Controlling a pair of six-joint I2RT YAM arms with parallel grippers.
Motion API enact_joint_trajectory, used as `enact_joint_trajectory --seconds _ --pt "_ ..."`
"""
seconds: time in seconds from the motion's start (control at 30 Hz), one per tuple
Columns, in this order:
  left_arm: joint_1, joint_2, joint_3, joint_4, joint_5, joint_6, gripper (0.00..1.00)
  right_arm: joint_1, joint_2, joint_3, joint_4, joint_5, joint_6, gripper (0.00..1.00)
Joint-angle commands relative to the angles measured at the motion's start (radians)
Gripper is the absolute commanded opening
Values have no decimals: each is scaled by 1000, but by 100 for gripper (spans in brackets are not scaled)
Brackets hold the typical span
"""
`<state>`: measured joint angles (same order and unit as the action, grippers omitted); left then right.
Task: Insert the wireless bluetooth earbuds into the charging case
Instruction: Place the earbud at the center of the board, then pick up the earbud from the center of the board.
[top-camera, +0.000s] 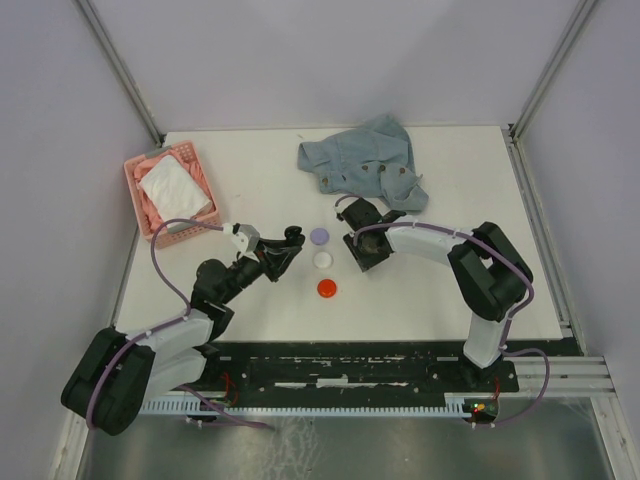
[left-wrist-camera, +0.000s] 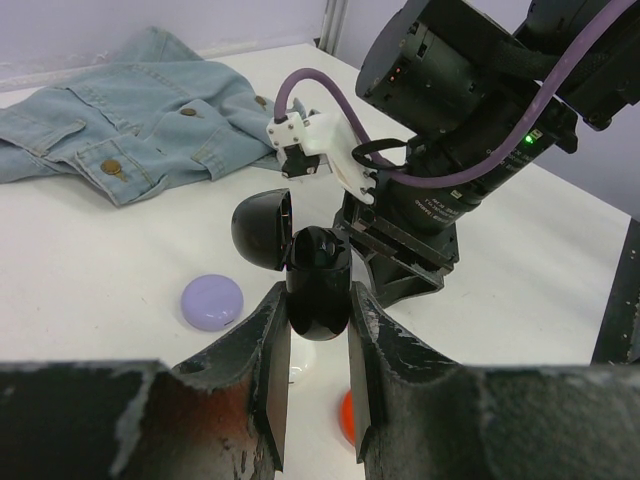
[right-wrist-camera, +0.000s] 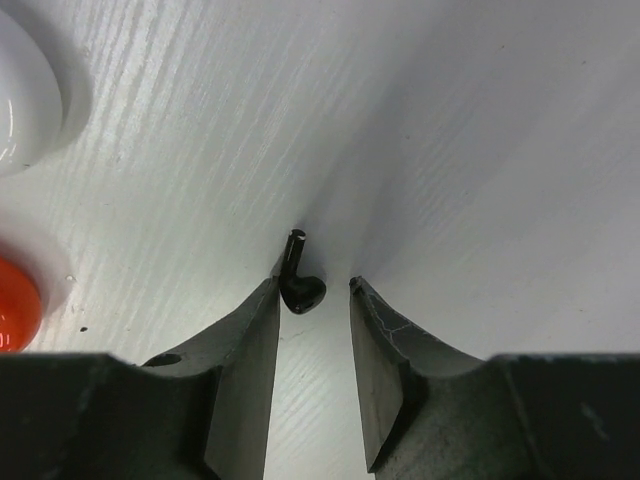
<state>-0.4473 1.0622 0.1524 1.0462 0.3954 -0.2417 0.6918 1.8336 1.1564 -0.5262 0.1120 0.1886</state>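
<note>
My left gripper (left-wrist-camera: 319, 300) is shut on a black charging case (left-wrist-camera: 318, 270), held above the table with its round lid (left-wrist-camera: 262, 228) swung open to the left. In the top view this gripper (top-camera: 284, 250) is left of the table's middle. My right gripper (right-wrist-camera: 312, 286) is open and low over the table. A tiny black stemmed earbud (right-wrist-camera: 300, 285) lies on the table between its tips, against the left fingertip (right-wrist-camera: 266, 300). In the top view the right gripper (top-camera: 362, 254) points down just right of the small cases. No other earbuds show.
Closed round cases lie between the grippers: lilac (top-camera: 319, 236), white (top-camera: 323, 259) and red (top-camera: 327, 288). A denim garment (top-camera: 365, 160) is crumpled at the back. A pink basket (top-camera: 140, 205) with white cloth stands at the back left. The right arm's wrist (left-wrist-camera: 440, 150) is close behind the black case.
</note>
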Motion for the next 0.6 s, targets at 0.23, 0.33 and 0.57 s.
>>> enact_joint_trajectory --seconds 0.23,0.33,0.57 --pt "2 -19 16 31 7 41 3 -10 -56 -1 -98 158 -53 46" --pt "1 -18 16 30 7 41 3 -31 -62 -3 -97 175 -50 47" --pt "1 -14 18 31 5 40 3 -99 -72 -8 -44 169 17 48"
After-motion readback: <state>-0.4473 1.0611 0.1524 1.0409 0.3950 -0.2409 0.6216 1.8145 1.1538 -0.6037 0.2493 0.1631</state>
